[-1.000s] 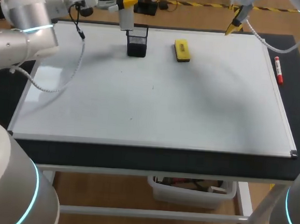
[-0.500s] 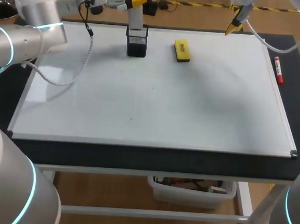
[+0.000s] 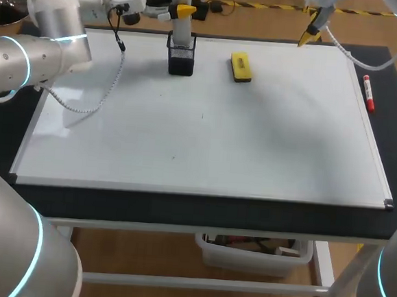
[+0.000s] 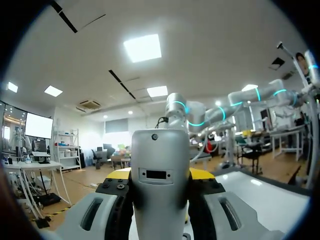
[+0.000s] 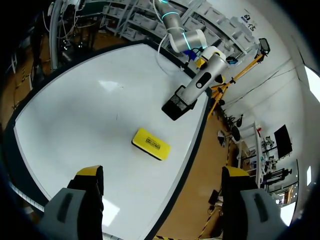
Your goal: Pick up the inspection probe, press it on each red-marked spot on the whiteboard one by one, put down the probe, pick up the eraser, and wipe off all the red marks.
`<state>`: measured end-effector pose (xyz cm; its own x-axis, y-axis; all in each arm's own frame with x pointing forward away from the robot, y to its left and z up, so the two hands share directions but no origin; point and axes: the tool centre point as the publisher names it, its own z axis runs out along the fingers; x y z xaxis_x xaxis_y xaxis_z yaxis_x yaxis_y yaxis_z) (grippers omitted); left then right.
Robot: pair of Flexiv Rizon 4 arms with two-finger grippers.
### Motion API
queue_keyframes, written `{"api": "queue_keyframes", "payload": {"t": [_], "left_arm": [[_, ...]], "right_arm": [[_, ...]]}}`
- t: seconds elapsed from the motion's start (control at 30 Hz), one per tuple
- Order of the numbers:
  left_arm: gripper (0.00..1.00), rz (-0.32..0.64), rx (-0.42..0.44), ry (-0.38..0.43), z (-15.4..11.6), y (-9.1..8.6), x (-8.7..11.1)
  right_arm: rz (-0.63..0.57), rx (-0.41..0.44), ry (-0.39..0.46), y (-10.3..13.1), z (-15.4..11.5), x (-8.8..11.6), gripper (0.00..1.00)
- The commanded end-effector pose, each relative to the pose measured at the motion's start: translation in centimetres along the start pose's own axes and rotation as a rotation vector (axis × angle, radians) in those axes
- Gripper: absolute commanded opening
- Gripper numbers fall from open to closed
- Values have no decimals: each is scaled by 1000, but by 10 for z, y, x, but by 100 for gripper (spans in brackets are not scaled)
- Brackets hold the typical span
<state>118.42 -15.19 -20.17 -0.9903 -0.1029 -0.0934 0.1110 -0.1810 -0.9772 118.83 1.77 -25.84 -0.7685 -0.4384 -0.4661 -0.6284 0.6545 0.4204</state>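
**Head view.** Near the top centre of the frame, the left claw grips the grey inspection probe upright, with its lower end at the rim of the black mesh holder. A second ago the probe hung left of the holder, and the claw has since shifted right. The yellow eraser lies on the whiteboard, near the holder's right. The right claw, at the upper right, is unmoved.

**Left wrist view.** The probe is clamped between the claw's fingers.

**Right wrist view.** The right claw is spread wide and holds nothing. The eraser lies ahead of it, with the holder and the probe beyond.
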Motion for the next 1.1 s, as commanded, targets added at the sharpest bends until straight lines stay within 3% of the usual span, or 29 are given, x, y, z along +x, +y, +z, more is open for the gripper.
{"api": "queue_keyframes", "payload": {"t": [0.03,0.73,1.1], "left_arm": [[0,-7,11,102,1,11,-7],[0,-66,-7,97,-9,58,-6],[0,-104,-19,90,-8,74,-8]], "right_arm": [[-2,2,3,0,-1,0,100],[-2,2,3,0,-1,0,100],[-2,2,3,0,-1,0,100]]}}
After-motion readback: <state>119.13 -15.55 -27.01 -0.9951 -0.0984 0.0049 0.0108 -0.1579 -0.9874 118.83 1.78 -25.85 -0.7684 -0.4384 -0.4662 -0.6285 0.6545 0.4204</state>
